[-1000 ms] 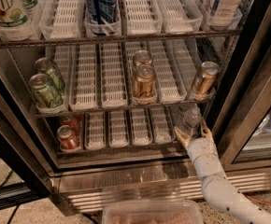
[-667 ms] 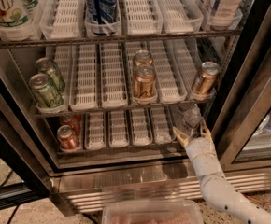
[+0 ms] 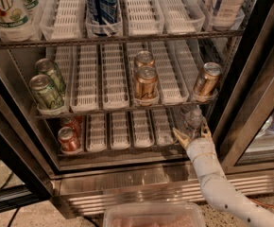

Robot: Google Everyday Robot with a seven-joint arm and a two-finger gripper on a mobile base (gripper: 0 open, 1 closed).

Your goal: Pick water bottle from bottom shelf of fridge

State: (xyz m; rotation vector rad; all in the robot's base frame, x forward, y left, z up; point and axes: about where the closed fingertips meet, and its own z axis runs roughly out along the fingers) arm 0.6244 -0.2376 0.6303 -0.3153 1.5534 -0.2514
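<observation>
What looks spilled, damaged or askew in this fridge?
Nothing stands out: cans sit in their trays, nothing spilled. The pincer is at the bottle on the bottom shelf, right end.

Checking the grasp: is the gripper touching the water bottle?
Cannot tell. The camera view shows the gripper overlapping the bottle at the right end of the bottom shelf; neither contact nor gap shows.
</observation>
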